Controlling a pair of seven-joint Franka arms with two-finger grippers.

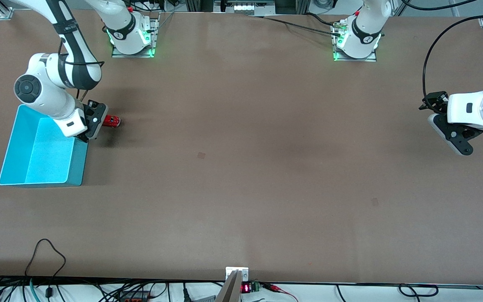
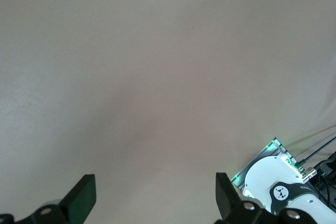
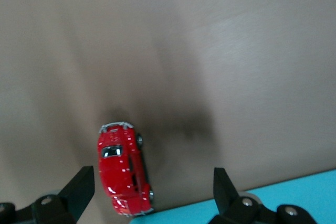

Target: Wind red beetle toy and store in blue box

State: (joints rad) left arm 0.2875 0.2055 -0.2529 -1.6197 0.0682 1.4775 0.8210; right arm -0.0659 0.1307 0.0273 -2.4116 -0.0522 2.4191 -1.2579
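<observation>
White arms, black joints, black cables

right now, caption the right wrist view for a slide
Open right gripper hovers over the red beetle toy on the table beside the blue box.

My work surface is a wide brown table [image 1: 241,167], matte and evenly lit, with a small darker patch [image 1: 201,155] near its middle. Black cables [image 1: 44,256] trail along its near edge, beside a small red display [image 1: 246,288].
</observation>
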